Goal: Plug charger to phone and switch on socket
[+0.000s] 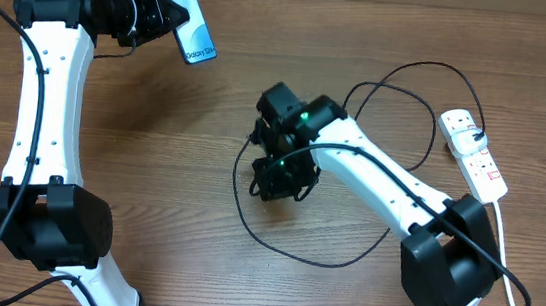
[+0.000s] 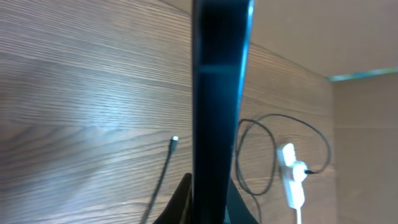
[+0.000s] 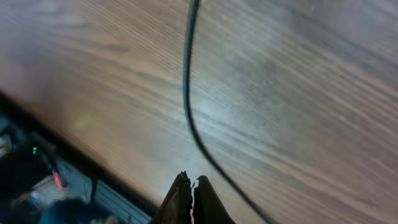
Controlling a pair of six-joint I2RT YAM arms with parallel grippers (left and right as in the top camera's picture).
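left end effector [image 1: 164,7]: clenched on phone [image 1: 188,16], raised, likely to present its port
right end effector [image 3: 191,185]: clenched, empty (charger [image 3: 186,93] just beside, on worktop [image 3: 298,93])

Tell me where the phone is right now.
In the overhead view, the phone is at the top left, held in the left tool, far from the socket at the right edge.

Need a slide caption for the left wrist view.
Left gripper grips the phone edge-on above the table; charger tip unplugged, socket beyond.
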